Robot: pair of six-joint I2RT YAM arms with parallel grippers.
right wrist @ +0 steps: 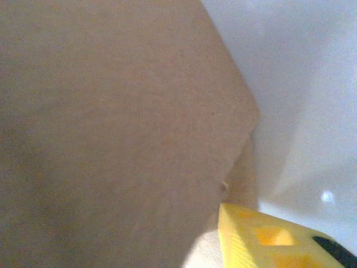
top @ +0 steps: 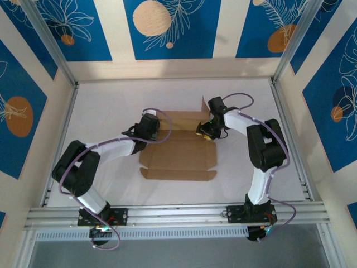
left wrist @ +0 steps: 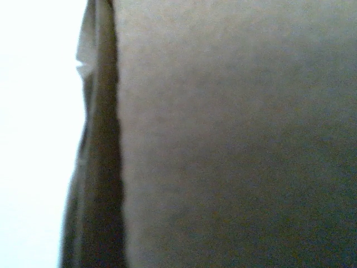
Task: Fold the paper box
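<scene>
Two arms work over one white table (top: 111, 106), which carries the paper box (top: 178, 153) at its middle. Box: brown cardboard, lying mostly flat and opened out, with a long narrow flap along its near edge and one small flap at its far right corner standing up off the sheet. Left arm (top: 106, 151) reaches in from the box's left side; right arm (top: 262, 145) bends in from the box's right side. Left gripper (top: 149, 127) sits at the box's far left corner, over the cardboard edge; fingers closed together, and whether cardboard is pinched between them cannot be told. Left wrist view, blurred: plain brown cardboard close up, a dark fold down its left, bright table beyond. Right gripper (top: 206, 131) sits at the box's far right corner, just beside the raised flap. One yellow finger (right wrist: 245, 234) lies below the flap's edge, close to the cardboard; contact not confirmed. Finger spacing on the right: part open
</scene>
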